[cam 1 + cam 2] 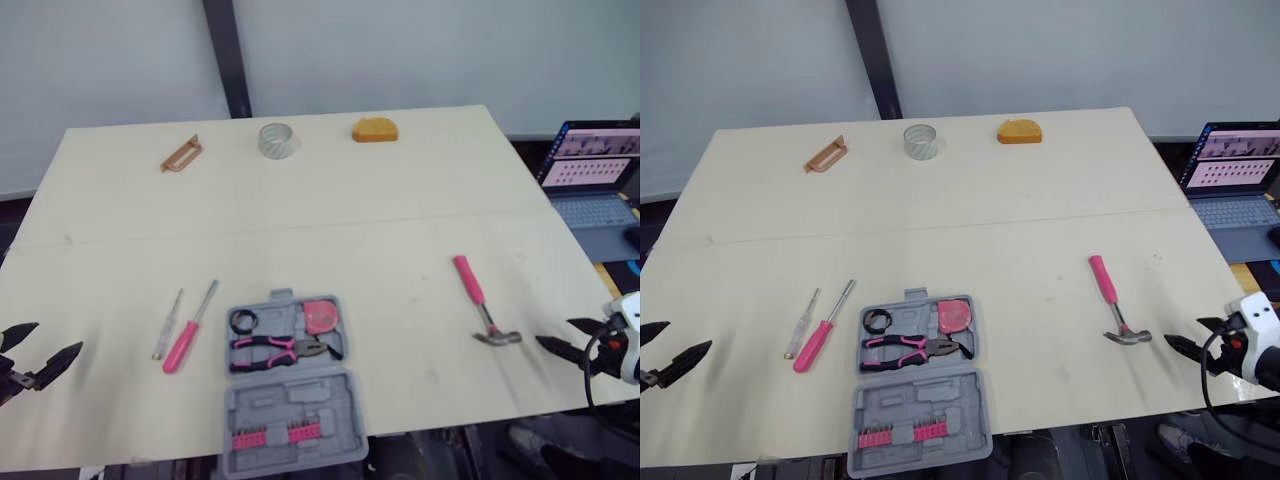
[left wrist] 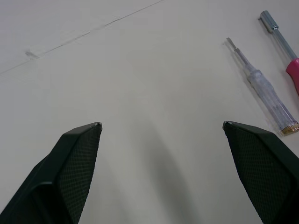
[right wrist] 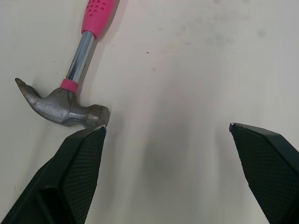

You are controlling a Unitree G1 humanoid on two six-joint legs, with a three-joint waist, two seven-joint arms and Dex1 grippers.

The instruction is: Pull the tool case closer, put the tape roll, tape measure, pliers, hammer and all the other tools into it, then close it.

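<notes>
The grey tool case (image 1: 290, 392) lies open near the table's front edge, holding pink pliers (image 1: 285, 349), a pink tape measure (image 1: 320, 315) and a black ring (image 1: 244, 321). A clear screwdriver (image 1: 166, 326) and a pink-handled driver (image 1: 190, 330) lie left of it. The pink hammer (image 1: 483, 305) rests to its right. Far back sit a clear tape roll (image 1: 278, 140), an orange bread-shaped thing (image 1: 375, 130) and a copper-coloured tool (image 1: 182, 154). My left gripper (image 1: 38, 356) is open at the front left. My right gripper (image 1: 570, 336) is open just right of the hammer head (image 3: 65, 105).
An open laptop (image 1: 592, 178) sits beyond the table's right edge. A seam runs across the table (image 1: 400, 240) at mid depth. Bare tabletop lies between the case and the far things.
</notes>
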